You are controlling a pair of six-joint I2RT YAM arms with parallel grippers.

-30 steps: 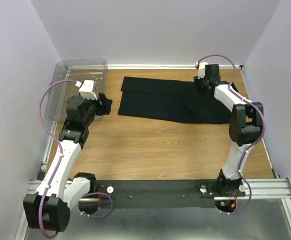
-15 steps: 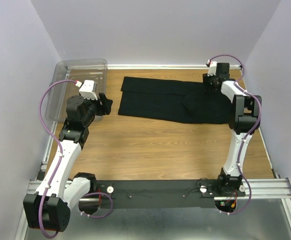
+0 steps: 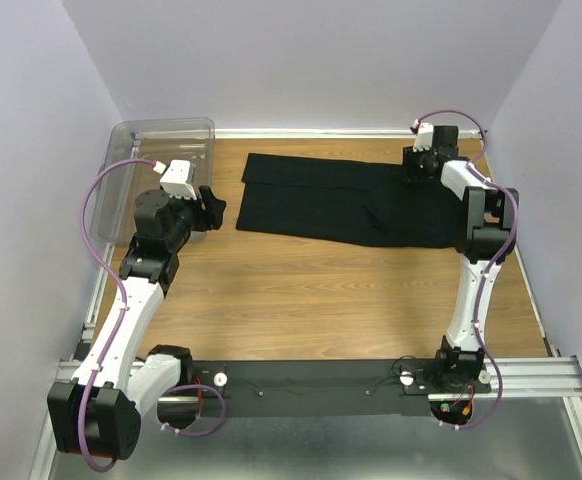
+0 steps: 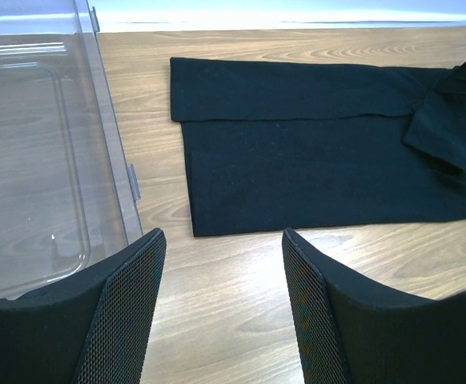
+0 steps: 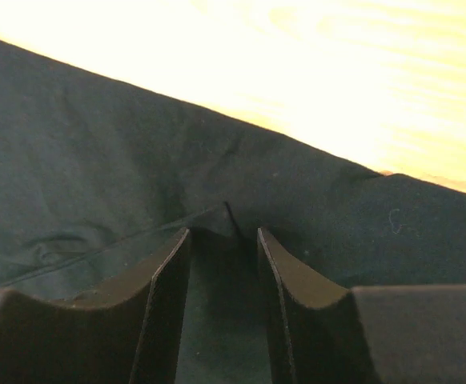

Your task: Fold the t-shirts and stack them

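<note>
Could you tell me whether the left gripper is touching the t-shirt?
Apart: the left wrist view shows bare table between the left gripper and the t-shirt.

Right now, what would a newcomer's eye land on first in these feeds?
The black t-shirt lies flat across the far half of the table, partly folded. The right gripper is down on its far right corner, jaws part-way apart around a raised crease; a grip can't be confirmed. The left gripper hangs open beside the clear bin at the far left.
</note>
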